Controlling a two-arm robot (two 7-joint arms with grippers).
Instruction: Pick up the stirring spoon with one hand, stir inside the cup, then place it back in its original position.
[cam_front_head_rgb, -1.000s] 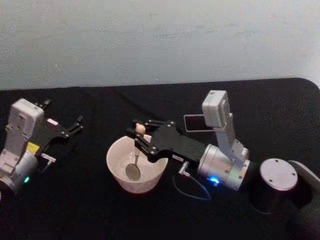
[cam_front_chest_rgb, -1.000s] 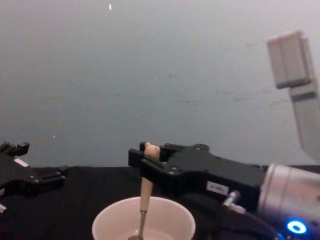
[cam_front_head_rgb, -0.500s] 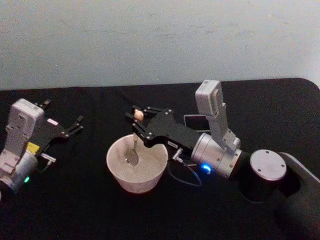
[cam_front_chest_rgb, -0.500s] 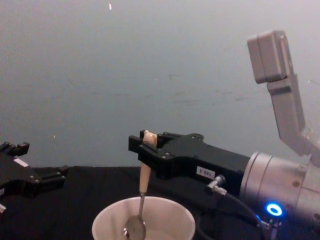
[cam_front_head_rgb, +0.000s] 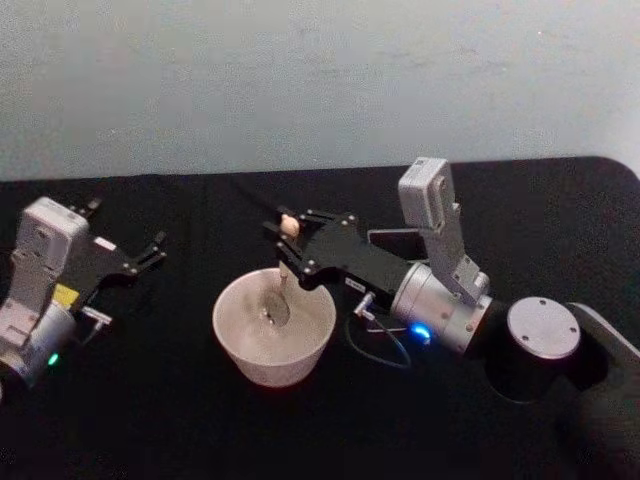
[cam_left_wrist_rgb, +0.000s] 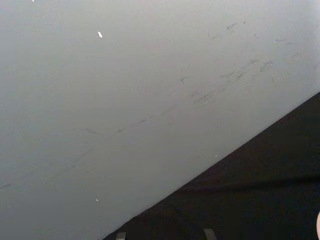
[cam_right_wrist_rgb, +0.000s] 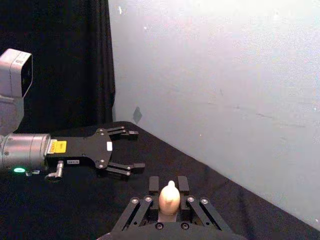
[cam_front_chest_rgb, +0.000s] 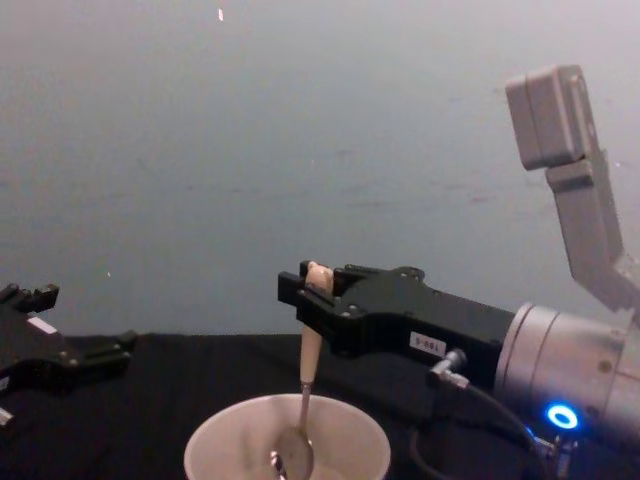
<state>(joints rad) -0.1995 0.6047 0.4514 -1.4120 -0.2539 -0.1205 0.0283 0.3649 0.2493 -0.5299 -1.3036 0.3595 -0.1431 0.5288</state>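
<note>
The right tool is clamped on the pale handle of the stirring spoon, just under its knobby tip. The metal bowl of the spoon hangs inside the cup, which stands on the black bench. The spoon seems light and stiff, and its thin neck is perhaps slippery, so the thicker handle is the better hold. The left tool rests at the bench's left, fingers apart. I count one spoon, one cup and two tools.
</note>
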